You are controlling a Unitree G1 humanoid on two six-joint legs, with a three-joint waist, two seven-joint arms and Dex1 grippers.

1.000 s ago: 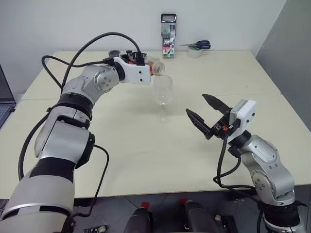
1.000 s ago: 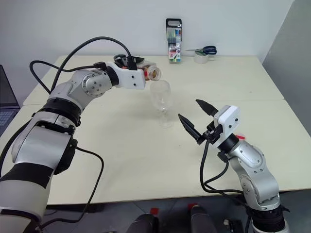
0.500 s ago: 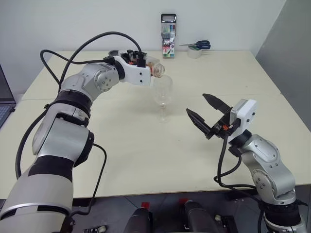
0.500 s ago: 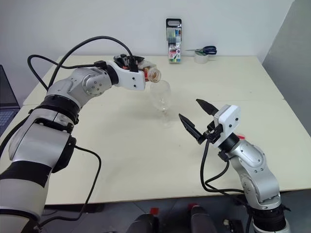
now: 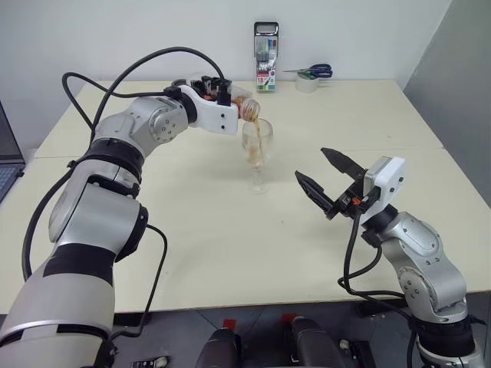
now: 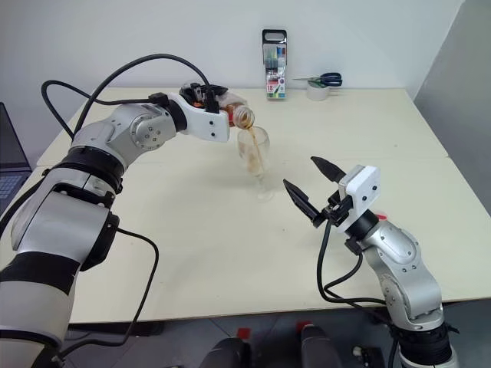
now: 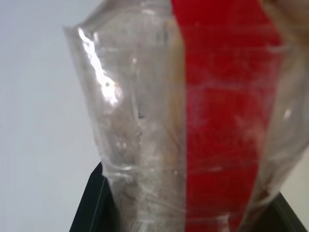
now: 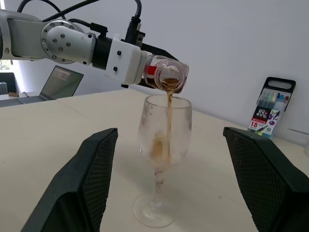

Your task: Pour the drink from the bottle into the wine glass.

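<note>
A second ago the bottle was tipped over the wine glass but nothing came out; now I see a thin stream of the drink falling from its open mouth into the bowl. I judge that the pouring has really begun, and only a little is in the glass so far.

My left hand is closed tight on the bottle and keeps it almost level, mouth just above the rim. My right hand waits with its fingers wide and holds nothing, well apart from the glass.

The glass stands upright on the tabletop, clear, with amber liquid running down inside. In the left wrist view the bottle wall looks thin and crumpled, beside its red label strip.
</note>
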